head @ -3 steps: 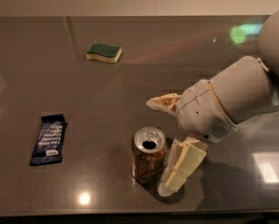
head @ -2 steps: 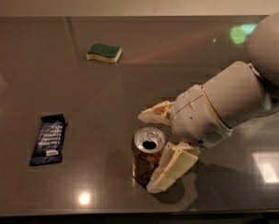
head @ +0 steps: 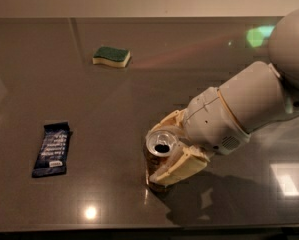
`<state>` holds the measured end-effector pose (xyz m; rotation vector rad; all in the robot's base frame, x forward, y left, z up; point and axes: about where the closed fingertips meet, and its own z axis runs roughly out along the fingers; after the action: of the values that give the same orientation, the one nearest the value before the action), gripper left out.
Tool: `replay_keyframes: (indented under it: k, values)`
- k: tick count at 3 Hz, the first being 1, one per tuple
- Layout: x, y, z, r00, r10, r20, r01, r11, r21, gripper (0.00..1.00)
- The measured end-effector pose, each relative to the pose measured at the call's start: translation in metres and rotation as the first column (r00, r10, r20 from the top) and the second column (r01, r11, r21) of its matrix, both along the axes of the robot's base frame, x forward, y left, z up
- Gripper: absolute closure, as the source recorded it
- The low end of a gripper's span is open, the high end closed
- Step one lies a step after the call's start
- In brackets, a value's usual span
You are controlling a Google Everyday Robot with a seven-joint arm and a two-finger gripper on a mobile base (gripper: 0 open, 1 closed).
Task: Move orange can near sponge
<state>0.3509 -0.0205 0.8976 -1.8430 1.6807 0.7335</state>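
Observation:
The orange can (head: 160, 145) stands upright on the dark table (head: 114, 114), right of centre and towards the front; its silver top with the opening shows. My gripper (head: 158, 155) reaches in from the right and is closing on the can. One cream finger (head: 168, 122) lies at the can's far side and the other (head: 181, 168) at its near side. The can's brownish side is mostly hidden by the near finger. The sponge (head: 111, 56), green top over pale yellow foam, lies at the back, left of centre, far from the can.
A dark blue snack bar wrapper (head: 51, 149) lies at the left, in line with the can. My large white arm (head: 249, 104) covers the right side of the table. Bright light reflections (head: 288, 178) show on the glossy surface at the front right.
My gripper has moved left onto the can and its fingers have come together from a wide spread to either side of the can. The can has shifted slightly towards the back; the sponge and wrapper have not moved.

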Motion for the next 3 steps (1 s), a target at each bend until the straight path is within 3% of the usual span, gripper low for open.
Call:
replay_keyframes:
  k: [1, 2, 3]
  values:
    - [0.021, -0.015, 0.02, 0.9975, -0.071, 0.002, 0.071, 0.997, 0.006, 0.87]
    - [0.051, -0.029, 0.045, 0.9869, -0.161, 0.014, 0.161, 0.987, 0.002, 1.0]
    - [0.089, -0.036, 0.065, 0.9705, -0.24, 0.022, 0.24, 0.971, 0.022, 1.0]
